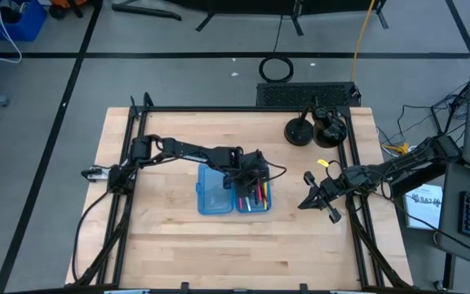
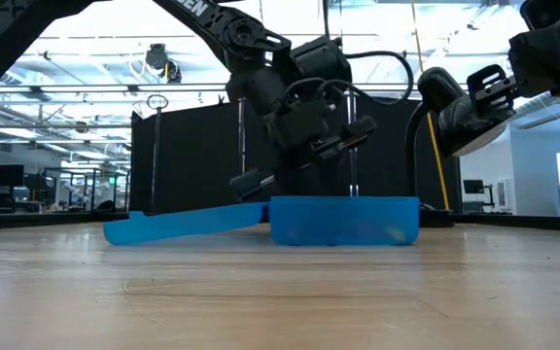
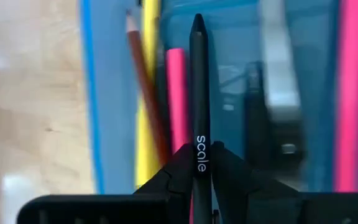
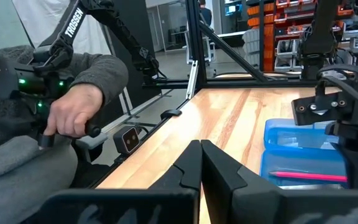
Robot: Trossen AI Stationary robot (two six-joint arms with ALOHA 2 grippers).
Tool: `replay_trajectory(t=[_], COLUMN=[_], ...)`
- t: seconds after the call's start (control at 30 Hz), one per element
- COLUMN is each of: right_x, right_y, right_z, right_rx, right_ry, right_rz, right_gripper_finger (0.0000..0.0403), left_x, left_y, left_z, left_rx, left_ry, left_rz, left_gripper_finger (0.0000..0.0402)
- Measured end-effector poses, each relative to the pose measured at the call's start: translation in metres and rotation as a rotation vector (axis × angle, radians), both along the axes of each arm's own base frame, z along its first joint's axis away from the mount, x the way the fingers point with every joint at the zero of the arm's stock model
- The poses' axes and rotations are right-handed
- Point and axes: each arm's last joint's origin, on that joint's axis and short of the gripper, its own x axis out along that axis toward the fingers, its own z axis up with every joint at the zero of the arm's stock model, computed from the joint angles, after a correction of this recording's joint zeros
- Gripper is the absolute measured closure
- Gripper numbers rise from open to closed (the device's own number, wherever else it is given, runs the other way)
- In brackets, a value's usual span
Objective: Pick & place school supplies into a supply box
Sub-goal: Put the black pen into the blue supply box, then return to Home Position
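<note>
Black pen (image 3: 198, 93) gripped in left gripper (image 3: 199, 163) jaws above supply box (image 1: 233, 194); several pens already inside. Right gripper (image 1: 307, 199) parked beside box, jaws closed.

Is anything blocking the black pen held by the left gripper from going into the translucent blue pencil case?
Nothing visible. The left gripper holds the thin black pen directly over the open translucent light-blue plastic case, which already holds pink and yellow pens. The right gripper waits aside, shut.

Supply box (image 1: 216, 194) at mid-table, open, under the left gripper (image 1: 254, 175)

Pens and pencils (image 1: 254, 197) lie in its right half; the left half lies flat beside it. The right gripper (image 1: 310, 196) hangs well apart to the right.
</note>
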Motion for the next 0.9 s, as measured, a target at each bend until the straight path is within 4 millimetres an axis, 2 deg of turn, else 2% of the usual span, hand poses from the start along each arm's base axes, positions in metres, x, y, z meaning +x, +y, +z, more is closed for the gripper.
replay_trajectory(t=[0.3, 0.43, 0.57, 0.63, 0.73, 0.83, 0.9], right_x=[0.000, 0.000, 0.000, 0.000, 0.000, 0.000, 0.000], right_y=[0.000, 0.000, 0.000, 0.000, 0.000, 0.000, 0.000], right_z=[0.002, 0.003, 0.003, 0.003, 0.003, 0.003, 0.003], right_rx=[0.006, 0.009, 0.022, 0.023, 0.024, 0.019, 0.008], right_ry=[-0.018, -0.029, -0.022, -0.022, -0.028, -0.032, -0.033], right_rz=[0.000, 0.000, 0.000, 0.000, 0.003, 0.003, 0.004], right_gripper_finger=[0.0403, 0.0403, 0.0403, 0.0403, 0.0403, 0.0403, 0.0403], left_x=[-0.004, -0.003, -0.003, -0.005, -0.010, -0.027, -0.049], left_y=[0.003, 0.001, -0.008, -0.014, -0.026, -0.038, -0.043], left_z=[-0.002, -0.002, 0.008, 0.021, 0.054, 0.098, 0.132], left_rx=[-0.041, 0.041, 0.166, 0.197, 0.222, 0.275, 0.253], left_ry=[0.051, 0.033, 0.015, 0.011, -0.012, -0.024, 0.003], left_rz=[0.020, 0.000, -0.018, -0.016, -0.014, 0.049, 0.156], left_gripper_finger=[0.0277, 0.0262, 0.0259, 0.0259, 0.0259, 0.0266, 0.0283])
